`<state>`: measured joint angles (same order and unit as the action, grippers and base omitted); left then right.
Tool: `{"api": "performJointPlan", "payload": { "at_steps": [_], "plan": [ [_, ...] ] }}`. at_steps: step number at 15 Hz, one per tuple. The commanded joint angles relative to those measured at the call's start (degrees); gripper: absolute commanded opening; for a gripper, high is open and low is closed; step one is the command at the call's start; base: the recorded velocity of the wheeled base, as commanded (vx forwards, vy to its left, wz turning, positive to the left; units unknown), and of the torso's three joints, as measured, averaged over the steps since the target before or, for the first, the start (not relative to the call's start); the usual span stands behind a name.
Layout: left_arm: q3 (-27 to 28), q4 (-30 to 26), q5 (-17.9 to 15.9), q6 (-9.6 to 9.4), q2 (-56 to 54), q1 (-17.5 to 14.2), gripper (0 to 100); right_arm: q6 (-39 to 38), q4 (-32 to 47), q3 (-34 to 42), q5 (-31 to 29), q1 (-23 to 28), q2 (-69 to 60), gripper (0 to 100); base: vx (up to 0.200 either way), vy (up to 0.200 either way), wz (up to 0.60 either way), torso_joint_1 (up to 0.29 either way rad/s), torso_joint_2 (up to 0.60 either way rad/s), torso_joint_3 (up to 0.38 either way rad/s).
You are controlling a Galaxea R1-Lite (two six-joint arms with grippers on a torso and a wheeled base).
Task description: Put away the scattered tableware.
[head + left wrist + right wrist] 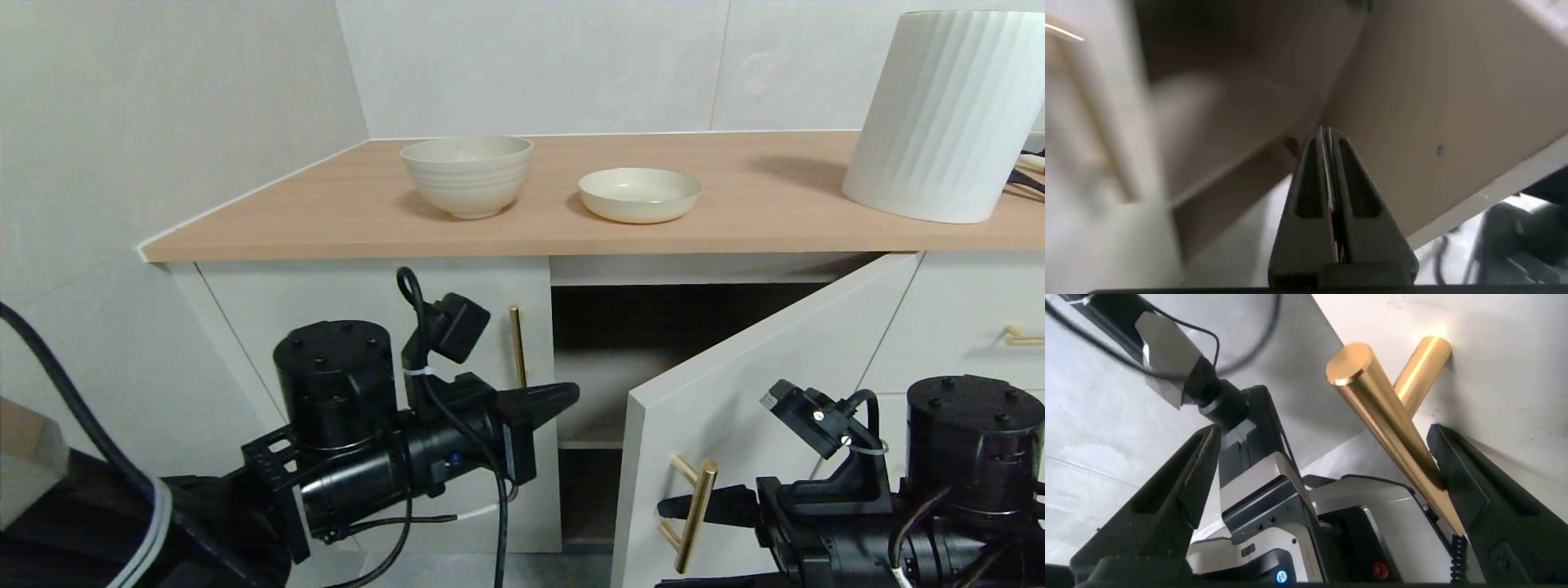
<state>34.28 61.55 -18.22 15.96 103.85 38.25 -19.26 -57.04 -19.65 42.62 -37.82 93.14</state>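
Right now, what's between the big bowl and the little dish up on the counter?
Nothing. In the head view, just bare wooden counter lies between the big bowl and the little dish; they sit apart.

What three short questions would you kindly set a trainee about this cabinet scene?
1. True or false: the left gripper is shut and holds nothing.
2. Pick one: what lies between the open fingers of the right gripper? A) the gold door handle B) a spoon C) a cup
3. How many dishes stand on the countertop?
Key: 1 true. 2 A. 3 two: the deep bowl and the shallow dish.
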Motion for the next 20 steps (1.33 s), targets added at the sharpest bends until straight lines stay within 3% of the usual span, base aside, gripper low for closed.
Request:
{"api": "performJointPlan", "payload": {
  "at_steps": [1, 7, 13, 17, 20],
  "plan": [
    [1.23, 0.15, 0.03, 0.13, 3.64, 2.53, 0, 0.01, 0.0, -0.04, -0.17, 0.02, 0.2, 100, 0.0, 0.0, 0.0, 0.0, 0.0, 0.0],
    [3.6, 0.41, 0.38, 0.57, 7.15, 6.92, 0, -0.07, -0.18, -0.21, -0.26, 0.81, 0.2, 100, 0.0, 0.0, 0.0, 0.0, 0.0, 0.0],
    [5.8, 0.15, -0.06, 0.57, 8.38, 7.89, 0, -0.25, -0.09, -0.39, -0.34, 2.57, 0.12, 100, 0.0, 0.0, 0.0, 0.0, 0.0, 0.0],
    [6.24, 0.15, -0.06, 0.57, 9.18, 8.33, 0, 2.47, 0.0, -0.12, -3.16, 8.81, -1.11, 100, 0.0, 0.0, 0.0, 0.0, 0.0, 0.0],
    [5.97, 0.15, -0.06, 0.57, 9.18, 8.33, 0, 5.11, 3.16, 1.46, -5.0, 11.71, -9.46, 100, 0.0, 0.0, 0.0, 0.0, 0.0, 0.0]
  ]
}}
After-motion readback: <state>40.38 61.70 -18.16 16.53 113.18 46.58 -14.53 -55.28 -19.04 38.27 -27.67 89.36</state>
